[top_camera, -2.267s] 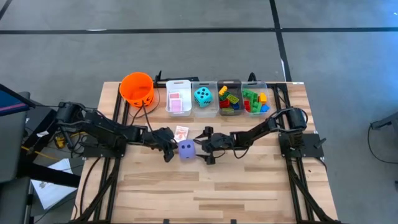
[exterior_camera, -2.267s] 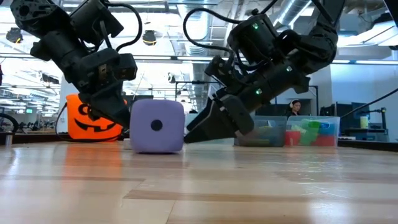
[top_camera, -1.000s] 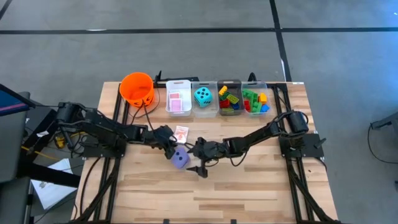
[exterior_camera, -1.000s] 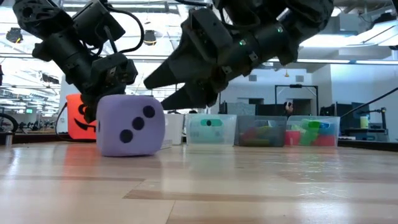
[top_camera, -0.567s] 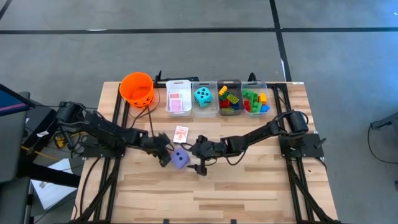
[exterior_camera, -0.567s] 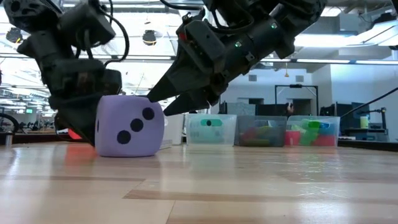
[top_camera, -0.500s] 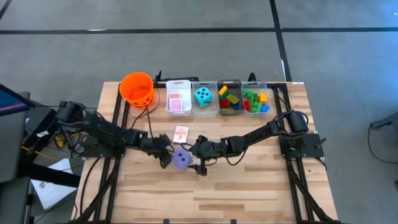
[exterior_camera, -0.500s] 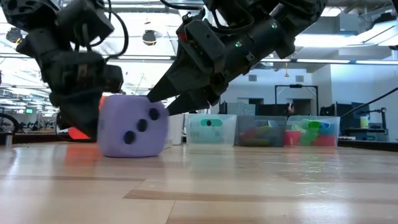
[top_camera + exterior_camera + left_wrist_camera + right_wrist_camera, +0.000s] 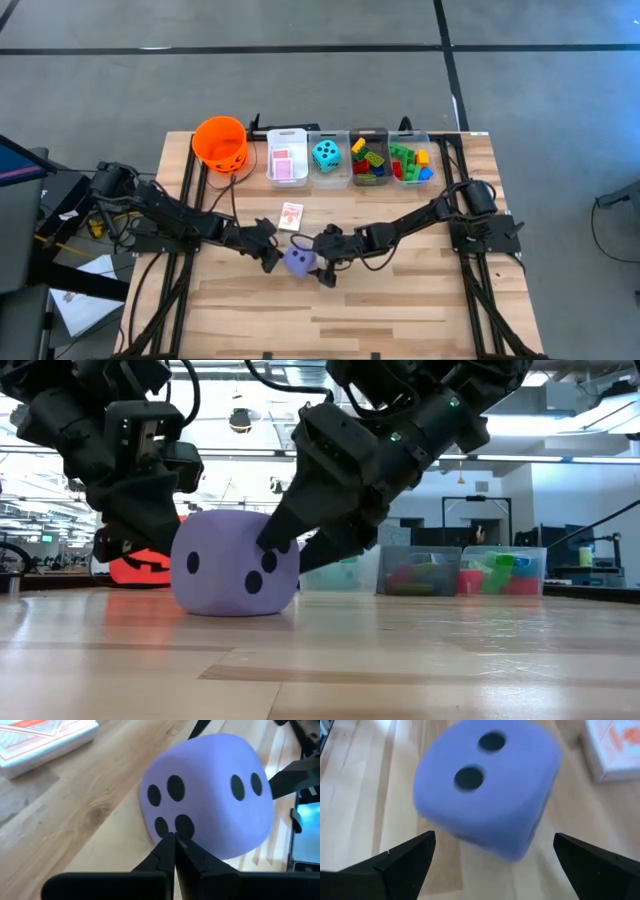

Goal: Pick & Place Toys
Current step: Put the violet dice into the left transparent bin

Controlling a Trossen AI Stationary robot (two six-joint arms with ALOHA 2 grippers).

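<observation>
Wooden slats make up the table (image 9: 400, 300), seen from above with four bins and an orange bucket (image 9: 220, 142) along its far edge. The purple die (image 9: 299, 262) sits mid-table, the left tool (image 9: 270, 257) touching one side and the right tool (image 9: 326, 262) at the other, a card pack (image 9: 291, 215) just beyond.

From table height, the purple die (image 9: 236, 576) rests flat on the wood. The left tool (image 9: 135, 530) is at one flank, and the right tool (image 9: 300, 540) reaches across its other face.

The left wrist view shows that tool's fingers pressed shut, tip against the die (image 9: 210, 810).

The right wrist view shows its fingers spread wide, the die (image 9: 485, 785) ahead between them, ungripped.

The step looks like lining up a grasp; next the right tool should advance and close on the die.
</observation>
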